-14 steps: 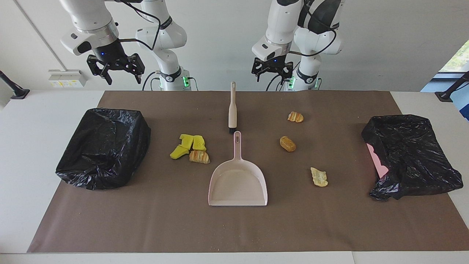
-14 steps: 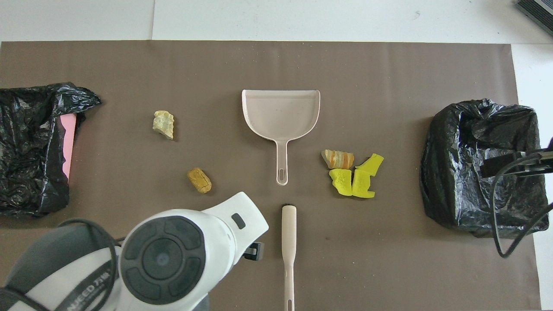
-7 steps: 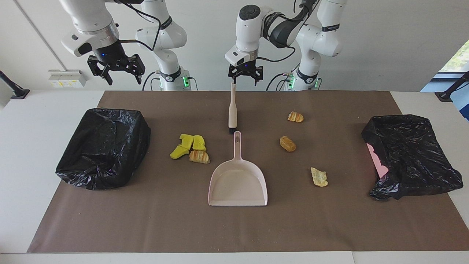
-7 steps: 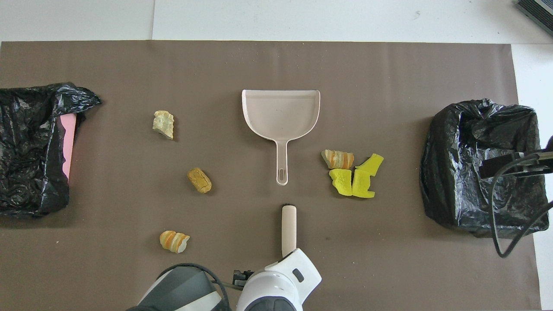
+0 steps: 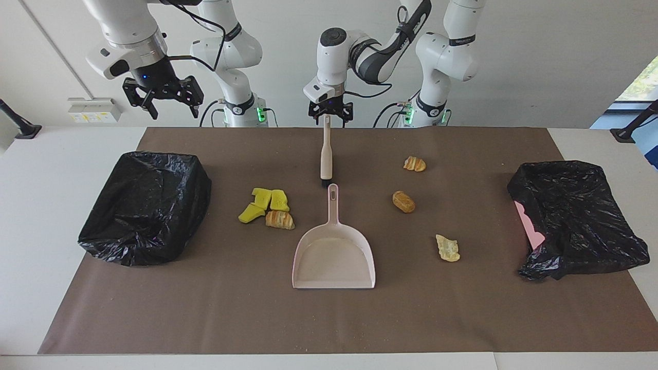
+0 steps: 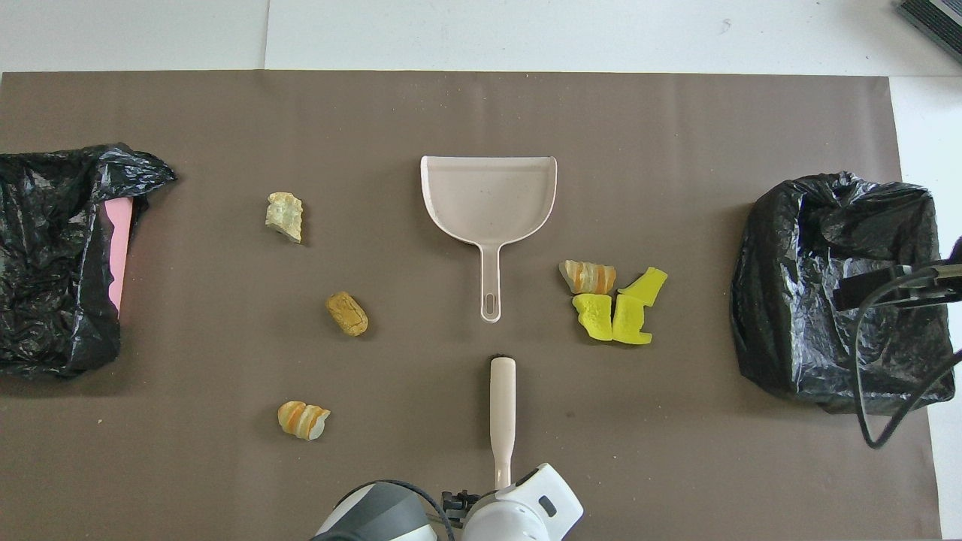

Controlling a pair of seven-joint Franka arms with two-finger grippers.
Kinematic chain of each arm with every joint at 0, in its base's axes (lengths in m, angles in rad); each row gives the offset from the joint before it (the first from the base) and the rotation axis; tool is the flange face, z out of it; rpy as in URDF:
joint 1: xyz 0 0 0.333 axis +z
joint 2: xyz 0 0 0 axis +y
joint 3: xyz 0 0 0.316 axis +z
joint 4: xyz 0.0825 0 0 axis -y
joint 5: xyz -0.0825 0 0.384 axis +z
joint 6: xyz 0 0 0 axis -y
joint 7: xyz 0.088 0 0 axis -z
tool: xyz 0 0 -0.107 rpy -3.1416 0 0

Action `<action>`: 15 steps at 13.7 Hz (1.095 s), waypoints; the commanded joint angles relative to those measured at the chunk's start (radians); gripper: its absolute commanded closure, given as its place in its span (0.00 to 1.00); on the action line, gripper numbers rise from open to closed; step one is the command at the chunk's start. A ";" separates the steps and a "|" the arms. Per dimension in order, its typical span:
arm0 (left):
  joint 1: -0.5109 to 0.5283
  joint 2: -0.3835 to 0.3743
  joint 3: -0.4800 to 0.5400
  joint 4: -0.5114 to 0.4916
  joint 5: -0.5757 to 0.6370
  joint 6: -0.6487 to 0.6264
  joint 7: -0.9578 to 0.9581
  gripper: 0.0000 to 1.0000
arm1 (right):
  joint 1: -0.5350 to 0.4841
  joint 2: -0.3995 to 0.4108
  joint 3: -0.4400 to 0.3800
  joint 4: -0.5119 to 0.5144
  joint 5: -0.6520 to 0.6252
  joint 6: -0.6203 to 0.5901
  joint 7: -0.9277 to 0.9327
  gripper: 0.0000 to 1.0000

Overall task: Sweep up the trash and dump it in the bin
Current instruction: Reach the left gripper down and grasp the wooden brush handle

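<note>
Left gripper point(image 5: 327, 114) hangs released over the brush point(image 5: 326, 154) handle's end; right gripper point(image 5: 163, 97) waits released above the right-hand black bag; trash point(image 5: 267, 208) (seven scraps) lies on the mat either side of the dustpan point(image 5: 334, 254), well apart from both

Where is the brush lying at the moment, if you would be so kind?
The brush lies mid-table, just nearer to the robots than the dustpan handle, with the left gripper over its handle end.

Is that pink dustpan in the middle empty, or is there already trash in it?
Empty. The dustpan lies flat on the brown mat, its tray bare except perhaps fine specks; every scrap lies outside it.
</note>
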 commanded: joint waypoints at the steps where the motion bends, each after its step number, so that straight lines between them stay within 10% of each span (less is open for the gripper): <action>1: -0.027 -0.014 0.018 -0.046 -0.008 0.040 -0.015 0.00 | -0.005 -0.032 0.003 -0.033 0.007 -0.006 -0.032 0.00; 9: -0.030 0.031 0.020 -0.049 -0.014 0.069 -0.018 0.00 | -0.005 -0.034 0.003 -0.040 0.007 -0.006 -0.032 0.00; 15: -0.056 0.029 0.017 -0.057 -0.028 0.068 -0.013 0.21 | -0.005 -0.034 0.003 -0.040 0.007 -0.006 -0.032 0.00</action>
